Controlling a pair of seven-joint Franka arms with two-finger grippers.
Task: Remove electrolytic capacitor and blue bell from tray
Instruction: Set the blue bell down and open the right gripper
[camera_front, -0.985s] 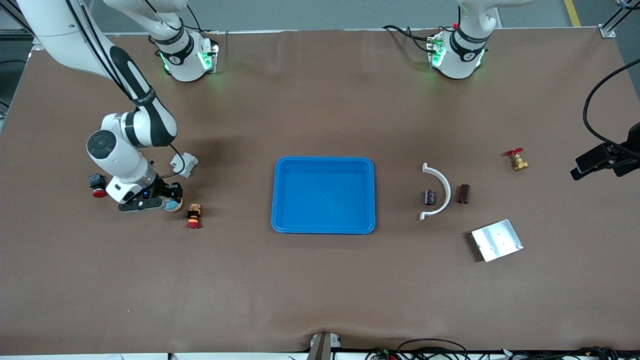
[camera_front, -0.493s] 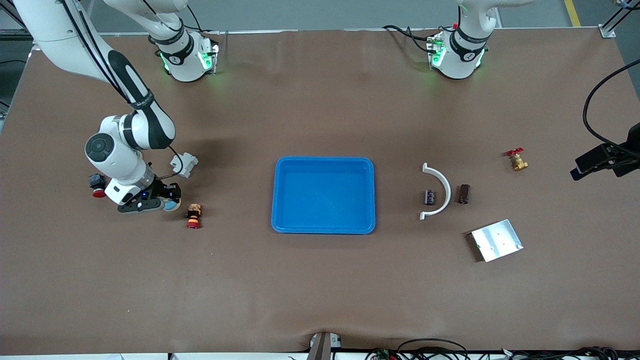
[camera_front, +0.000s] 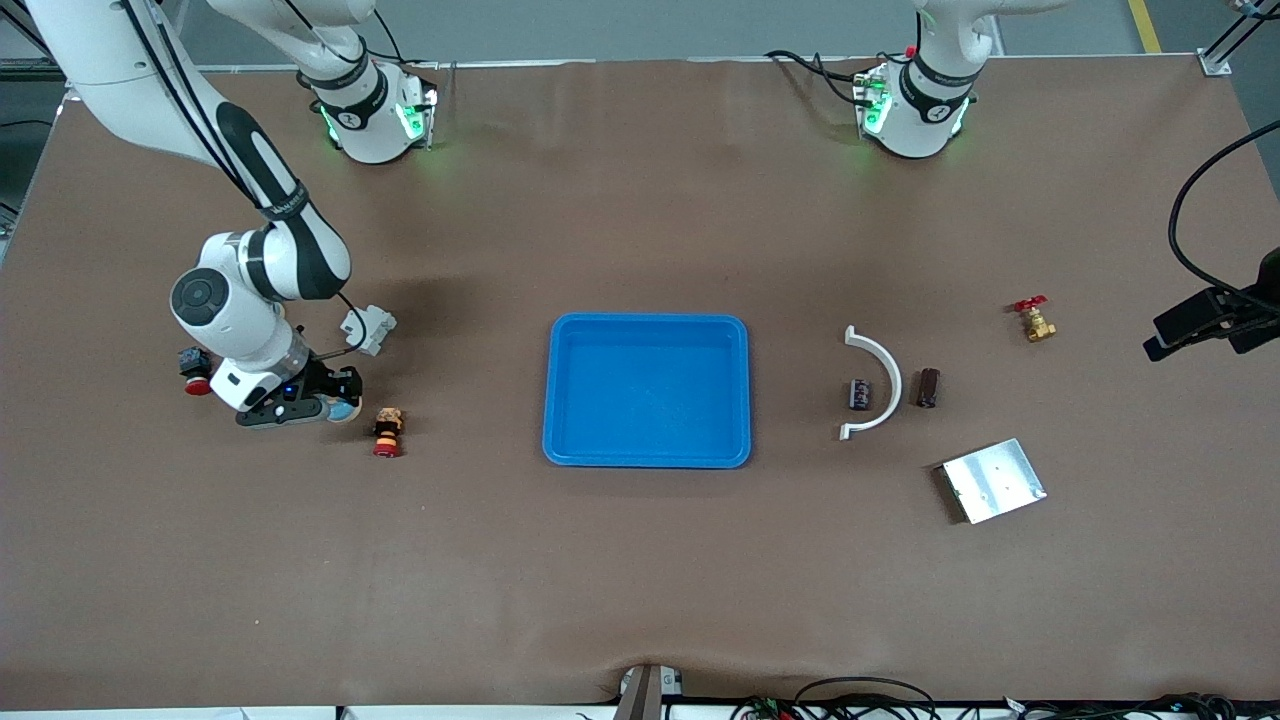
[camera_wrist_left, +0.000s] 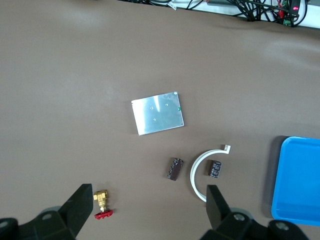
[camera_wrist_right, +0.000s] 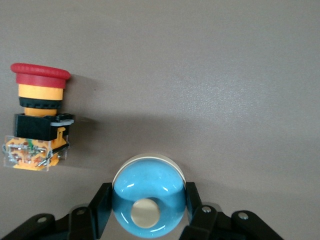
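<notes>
The blue bell (camera_front: 347, 409) (camera_wrist_right: 147, 187) sits low at the table toward the right arm's end, and my right gripper (camera_front: 335, 408) (camera_wrist_right: 148, 202) is shut on it, one finger against each side. Two small dark capacitors lie toward the left arm's end. One capacitor (camera_front: 858, 392) (camera_wrist_left: 215, 168) is inside a white arc (camera_front: 886, 372). The other capacitor (camera_front: 928, 387) (camera_wrist_left: 175, 168) is just outside it. My left gripper (camera_wrist_left: 149, 202) hangs open and empty high over that end of the table, above the spot between the capacitors and the brass valve (camera_wrist_left: 102, 202).
A blue tray (camera_front: 560, 440) stands mid-table. A red and yellow push button (camera_front: 386, 433) (camera_wrist_right: 37, 120) lies close beside the bell. A black and red button (camera_front: 195, 372) and a white part (camera_front: 368, 328) are by the right arm. A metal plate (camera_front: 994, 481) lies nearer the camera than the capacitors.
The right arm's wrist has shifted slightly toward its own end of the table, with the bell still gripped. Nothing else has moved.
</notes>
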